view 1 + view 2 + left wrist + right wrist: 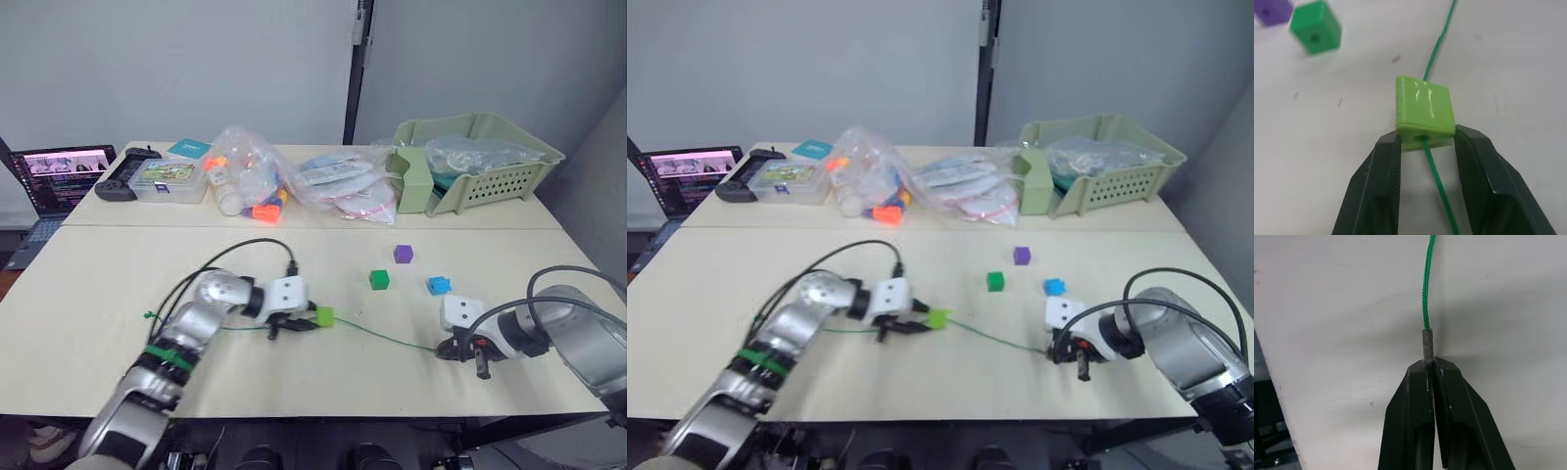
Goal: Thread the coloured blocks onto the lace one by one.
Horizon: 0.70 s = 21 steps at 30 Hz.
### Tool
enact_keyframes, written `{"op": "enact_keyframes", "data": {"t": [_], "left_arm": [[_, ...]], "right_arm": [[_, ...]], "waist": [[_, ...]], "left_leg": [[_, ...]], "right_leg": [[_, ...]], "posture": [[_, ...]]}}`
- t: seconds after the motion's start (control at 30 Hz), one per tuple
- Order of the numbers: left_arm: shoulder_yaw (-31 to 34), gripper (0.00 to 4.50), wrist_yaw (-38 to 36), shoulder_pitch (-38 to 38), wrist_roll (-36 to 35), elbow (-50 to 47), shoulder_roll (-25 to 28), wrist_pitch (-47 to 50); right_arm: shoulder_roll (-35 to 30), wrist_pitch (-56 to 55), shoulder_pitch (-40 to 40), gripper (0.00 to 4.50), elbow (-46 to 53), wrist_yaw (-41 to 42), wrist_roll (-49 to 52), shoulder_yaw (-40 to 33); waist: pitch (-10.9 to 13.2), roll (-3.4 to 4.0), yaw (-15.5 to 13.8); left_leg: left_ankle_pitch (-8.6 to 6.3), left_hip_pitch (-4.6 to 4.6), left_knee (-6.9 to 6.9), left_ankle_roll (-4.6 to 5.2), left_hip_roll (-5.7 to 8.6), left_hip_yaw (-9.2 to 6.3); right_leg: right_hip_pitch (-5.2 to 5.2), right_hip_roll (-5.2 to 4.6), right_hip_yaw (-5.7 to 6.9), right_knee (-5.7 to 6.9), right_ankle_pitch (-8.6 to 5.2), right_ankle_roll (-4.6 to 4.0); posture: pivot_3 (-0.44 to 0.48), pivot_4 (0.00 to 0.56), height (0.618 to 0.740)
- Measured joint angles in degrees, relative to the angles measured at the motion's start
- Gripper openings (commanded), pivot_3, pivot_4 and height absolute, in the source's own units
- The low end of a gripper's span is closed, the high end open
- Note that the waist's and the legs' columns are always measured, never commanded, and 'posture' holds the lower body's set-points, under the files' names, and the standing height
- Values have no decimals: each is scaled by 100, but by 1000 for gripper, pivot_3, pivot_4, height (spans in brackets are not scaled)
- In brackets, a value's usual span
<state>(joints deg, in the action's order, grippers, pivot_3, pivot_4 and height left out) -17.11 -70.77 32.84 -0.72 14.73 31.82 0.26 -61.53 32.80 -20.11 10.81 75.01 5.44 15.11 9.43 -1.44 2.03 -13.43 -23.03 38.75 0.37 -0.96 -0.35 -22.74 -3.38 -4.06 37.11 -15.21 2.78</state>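
Your left gripper has its jaws clamped on the lime green block, one finger on each side face. The lace runs through the block's hole: it enters on the near face between the fingers and comes out the far side. In the head views that block sits low over the tabletop, near the front middle.

From the block the lace trails across the tabletop to your right gripper. Its jaws are closed tight on the stiff grey tip, with the woven green cord leading straight away from it. The other way, the lace runs back under your left arm to a small end lying on the tabletop beyond the elbow.

Three loose blocks lie apart on the tabletop between the two grippers and further back: the dark green block, the purple block behind it, and the blue block nearest your right gripper. None touch the lace.

Along the back edge: a laptop, a clear plastic box, plastic bags of toys, and a pale green basket.
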Motion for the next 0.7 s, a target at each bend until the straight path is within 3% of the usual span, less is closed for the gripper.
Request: {"op": "enact_keyframes", "data": {"t": [0.3, 0.57, 0.7], "left_arm": [[1582, 1123, -414, -2152, -1113, -1028, 1846, 49], [1987, 1123, -816, -2500, -1266, -257, 2698, -721], [2103, 2634, -1018, -2417, -1213, 409, 3073, -832]], "right_arm": [[177, -135, -425, 0, -232, 220, -40, 274], [394, -482, -725, 0, -612, 363, -202, 462], [407, -515, -756, 0, -691, 385, -218, 462]], "waist": [[0, 3, 72], [2, 6, 62], [2, 7, 56]], "left_leg": [[-1, -2, -21, -1, -35, 19], [0, 10, -38, -1, -55, 57], [0, 6, -48, -1, -75, 97]], "right_leg": [[-40, -6, 1, 4, 7, -27], [-51, 7, 2, 5, 7, -48], [-66, 27, 10, 6, 8, -65]], "posture": [[0, 150, 737], [0, 150, 737], [0, 150, 737]]}}
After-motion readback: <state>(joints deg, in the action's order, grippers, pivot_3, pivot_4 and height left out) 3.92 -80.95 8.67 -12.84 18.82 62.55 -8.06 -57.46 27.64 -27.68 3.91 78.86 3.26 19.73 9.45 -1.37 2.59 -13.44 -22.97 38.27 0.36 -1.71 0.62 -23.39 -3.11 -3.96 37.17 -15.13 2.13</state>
